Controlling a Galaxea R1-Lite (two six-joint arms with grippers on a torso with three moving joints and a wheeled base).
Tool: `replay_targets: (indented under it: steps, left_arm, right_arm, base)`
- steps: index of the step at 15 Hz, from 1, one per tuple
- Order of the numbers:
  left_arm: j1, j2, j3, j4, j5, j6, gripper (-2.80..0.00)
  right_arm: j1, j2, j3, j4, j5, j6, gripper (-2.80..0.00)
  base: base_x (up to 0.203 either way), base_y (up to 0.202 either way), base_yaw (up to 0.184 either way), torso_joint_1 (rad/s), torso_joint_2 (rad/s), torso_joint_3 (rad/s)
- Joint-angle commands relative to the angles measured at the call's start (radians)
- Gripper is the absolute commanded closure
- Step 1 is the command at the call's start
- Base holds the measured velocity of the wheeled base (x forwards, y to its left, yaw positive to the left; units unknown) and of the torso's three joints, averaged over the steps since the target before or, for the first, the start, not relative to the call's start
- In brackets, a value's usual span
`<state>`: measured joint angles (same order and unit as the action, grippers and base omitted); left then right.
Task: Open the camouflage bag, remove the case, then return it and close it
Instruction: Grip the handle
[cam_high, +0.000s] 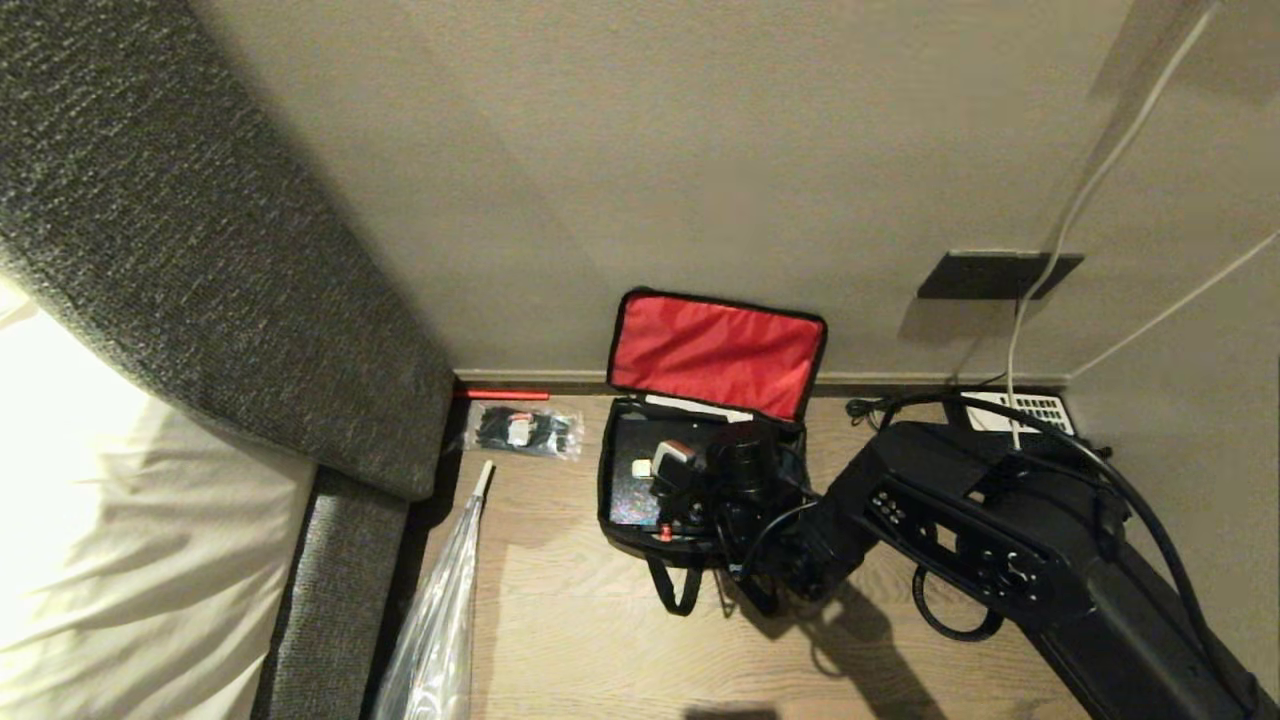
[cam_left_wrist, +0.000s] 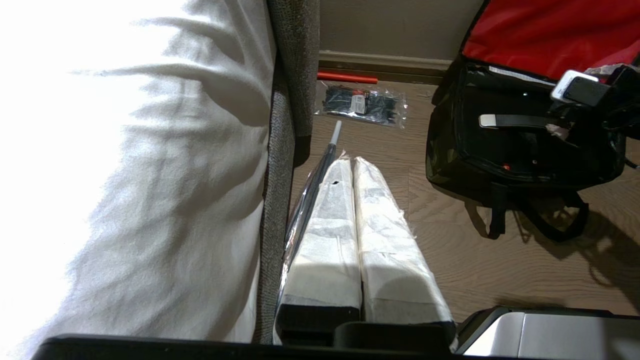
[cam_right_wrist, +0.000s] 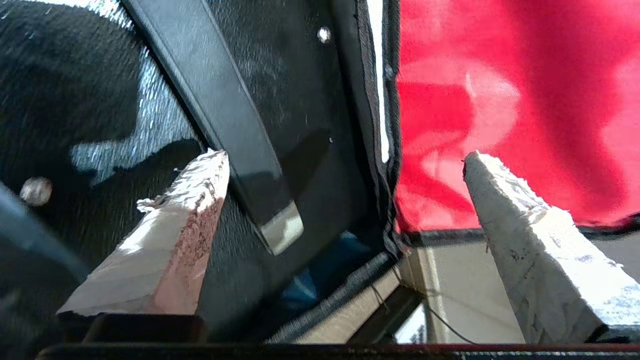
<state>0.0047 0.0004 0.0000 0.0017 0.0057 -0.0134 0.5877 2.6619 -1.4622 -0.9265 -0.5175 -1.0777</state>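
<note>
Right hand (cam_high: 668, 478) hangs low inside the open camouflage bag (cam_high: 625, 535), its 2 taped fingers (cam_right_wrist: 172, 235) spread wide and closed on nothing. In the right wrist view 1 finger sits over the case (cam_right_wrist: 75, 100) and the other stands out past the bag's rim, in front of the red lining of the raised lid (cam_high: 715, 352). Between them a glossy black strap with a pale tip (cam_right_wrist: 225, 125) crosses the speckled black surface; whether a finger touches the case I cannot tell.

Just below the hand lies the case (cam_high: 628, 480), flat in the bag and nearly filling it, its long axis running across the bag, parallel to the wall behind. A small red catch (cam_high: 664, 535) shows at its near edge. As a judgement, the coming move turns on that layout: the case lies directly beneath the spread fingers, so the hand must reach an edge of a wide, flat thing rather than straddle it.

Left hand (cam_left_wrist: 350, 240) is parked well to the side, its 2 padded fingers pressed together, pointing along the wooden floor (cam_high: 560, 610) beside the bed (cam_high: 90, 520). It is much the farther of the 2.

Beyond, a clear packet of black items (cam_high: 525, 430) lies near the wall, and a telephone keypad (cam_high: 1020, 410) shows behind the right arm.
</note>
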Motion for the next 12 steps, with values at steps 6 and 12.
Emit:
replay_targets:
  steps: [6, 12]
  left_arm:
    - [0.001, -0.002, 0.003, 0.0, 0.0, 0.0, 0.0]
    - [0.001, -0.002, 0.003, 0.0, 0.0, 0.0, 0.0]
  right_arm:
    - [0.001, 0.085, -0.072, -0.001, 0.046, 0.02, -2.8]
    - [-0.004, 0.106, -0.142, -0.084, -0.002, -0.206, -2.8]
  base:
    - [0.0, 0.0, 0.0, 0.0, 0.0, 0.0]
    - [0.0, 0.0, 0.0, 0.0, 0.0, 0.0]
